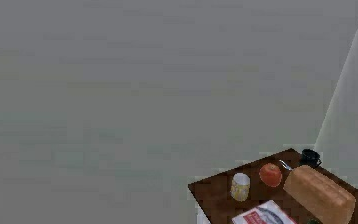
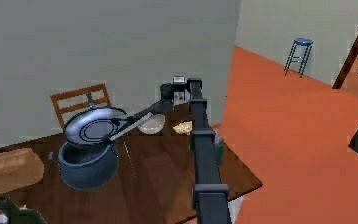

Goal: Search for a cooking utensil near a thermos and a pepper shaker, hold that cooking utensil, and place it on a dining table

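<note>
A dark blue pan (image 2: 87, 160) with a long handle hangs over a dark blue pot on the left part of the brown dining table (image 2: 157, 165) in the arm side view. Its handle runs up and right to the gripper (image 2: 149, 113), at the far end of the dark arm (image 2: 202, 150). The pan hangs clear of the tabletop, and the gripper holds it. A corner of the same table (image 1: 215, 188) shows at the forward view's lower right.
On the table are a bread loaf (image 2: 7, 170) (image 1: 317, 190), a cream bowl (image 2: 153, 126), a pale cup (image 1: 241, 185), a red round thing (image 1: 271, 174) and a dark thing (image 1: 309, 156). A wooden chair (image 2: 80, 100) stands behind the table. A stool (image 2: 300, 55) stands far out on the orange floor (image 2: 297, 130).
</note>
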